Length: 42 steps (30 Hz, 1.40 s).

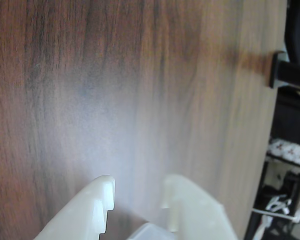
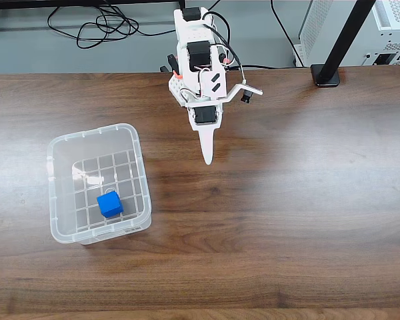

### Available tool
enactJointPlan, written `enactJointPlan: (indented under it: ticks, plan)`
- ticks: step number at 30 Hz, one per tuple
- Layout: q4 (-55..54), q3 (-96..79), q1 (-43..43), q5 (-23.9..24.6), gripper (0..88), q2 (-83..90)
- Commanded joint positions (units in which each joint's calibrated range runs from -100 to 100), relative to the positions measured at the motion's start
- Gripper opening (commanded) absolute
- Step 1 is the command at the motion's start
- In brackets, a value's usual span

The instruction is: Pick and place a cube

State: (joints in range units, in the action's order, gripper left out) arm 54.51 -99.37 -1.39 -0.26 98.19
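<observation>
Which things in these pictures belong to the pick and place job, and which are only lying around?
Belonging to the job:
small bright-blue cube, lying inside the bin
clear plastic bin
white two-finger gripper, open and empty over the bare wooden table

Only lying about:
black cables behind the table
black stand base

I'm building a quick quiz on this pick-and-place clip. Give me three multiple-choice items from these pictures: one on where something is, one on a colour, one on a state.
1. Where is the cube?
A. inside the clear bin
B. on the bare table
C. between the fingers

2. What colour is the cube?
A. red
B. blue
C. yellow

3. How is the hand?
A. shut on the cube
B. open and holding nothing
C. shut on the bin's rim

Answers:
1 A, the fixed view shows it on the bin's gridded floor.
2 B, its faces are bright blue.
3 B, the wrist view shows a gap between the fingers with bare wood behind it.
</observation>
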Motion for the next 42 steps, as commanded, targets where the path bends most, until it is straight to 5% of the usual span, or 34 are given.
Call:
enactJointPlan:
  ticks: [1,42]
  plan:
    - [0.35,0.18,-0.30,1.53,2.0,0.82]
    - [1.29,0.63,-0.23,2.48,2.0,0.82]
